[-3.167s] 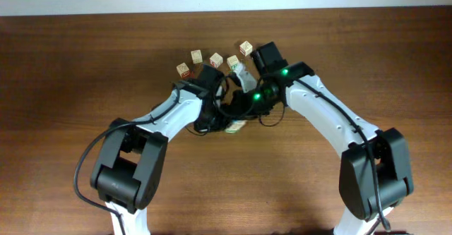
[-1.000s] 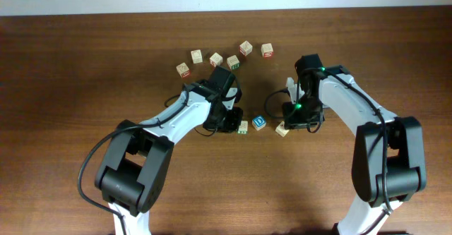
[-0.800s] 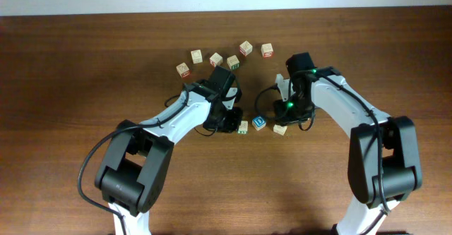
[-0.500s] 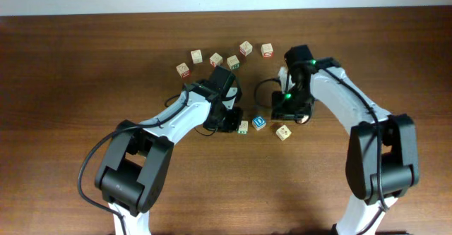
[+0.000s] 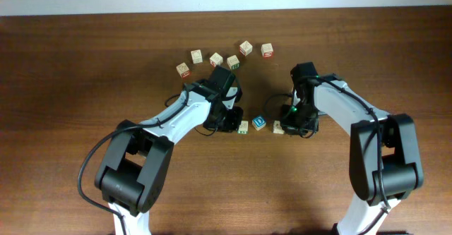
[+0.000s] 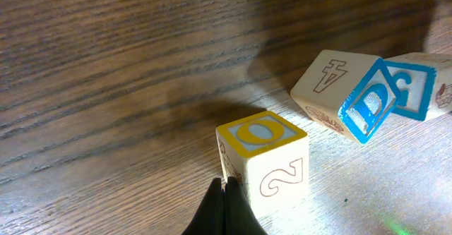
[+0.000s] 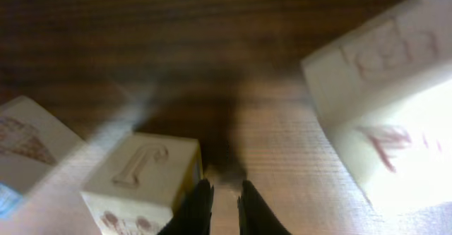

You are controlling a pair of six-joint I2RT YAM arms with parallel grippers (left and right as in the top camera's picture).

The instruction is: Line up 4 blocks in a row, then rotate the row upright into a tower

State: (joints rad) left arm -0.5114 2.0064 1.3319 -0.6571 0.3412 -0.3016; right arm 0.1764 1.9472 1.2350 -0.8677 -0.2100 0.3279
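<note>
**Now: each pincer sits beside a cube, neither holds one**

From above I see the blocks I have to turn lying in a short line on the bench (image 5: 85,73), between my two arms. The green-print cube (image 5: 243,127) is on the left, a blue cube (image 5: 259,123) is in the middle, and the pale cube (image 5: 279,128) is on the right. The loose arc of other cubes (image 5: 216,59) lies well apart, toward the far edge.

The left pincer (image 6: 224,205) is fully closed with its tips pressed together and grips nothing. The tips touch the lower near corner of a yellow-topped cube (image 6: 263,166). Beyond it a turned blue-faced cube (image 6: 353,97) stands a little apart from a second blue one (image 6: 417,87).

The right pincer (image 7: 220,205) is narrow, with only a thin slit between the tips and nothing in it. In its own camera, the pale cube with the raised letter lies just left of the tips. That view is too blurred for me to say whether the tips touch the cube.

That offset is what my next move turns on. The pale cube sits beside the right pincer, not between its tips, and the right arm is clearly the nearer one. A cube has no long axis to line up with, so I judge a sideways nudge against its corner would turn it. A grip would first need the tips spread and shifted left.
</note>
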